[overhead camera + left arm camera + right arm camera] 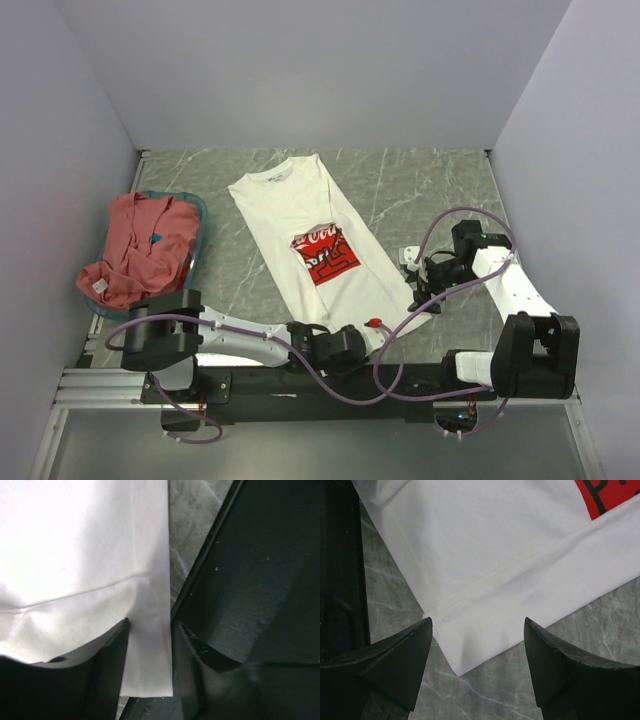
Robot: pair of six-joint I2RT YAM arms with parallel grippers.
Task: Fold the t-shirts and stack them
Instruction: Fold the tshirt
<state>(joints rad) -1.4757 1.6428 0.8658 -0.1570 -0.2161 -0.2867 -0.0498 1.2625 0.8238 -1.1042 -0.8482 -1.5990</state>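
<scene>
As the top view shows it, white t-shirt (300, 225): laid flat near the centre of the grey marbled surface (420, 190), collar toward 12 o'clock, hem toward 5 o'clock, the red print (325, 258) partly covered by a fold of cloth.
Top view, salmon-red t-shirt (135, 250): heaped in the teal basket (198, 222) at 9 o'clock, well apart from both tools, a white tag (100, 286) shown at its 7 o'clock end.
Top view, left tool (350, 345): lowered at the hem at 6 o'clock; its opening cannot be made out from here.
Top view, right tool (418, 288): set at the hem's corner at 4 o'clock.
Left wrist view, cloth: the frame is filled from 8 to 12 o'clock by the white t-shirt, crossed by a stitched hem line (75, 597); a black part (260, 580) at 3 o'clock is too close to be identified.
Left wrist view, tool: the left fingers (102, 680) are set part-way apart at 6 o'clock, a narrow strip of the hem's corner filling the gap; whether the cloth is pinched cannot be told.
Right wrist view, cloth: the hem corner is pointed toward 6 o'clock, with the print cut off at 1 o'clock.
Right wrist view, tool: the right fingers (400, 665) are spread wide at 7 and 5 o'clock, the corner lying between them, nothing pinched.
</scene>
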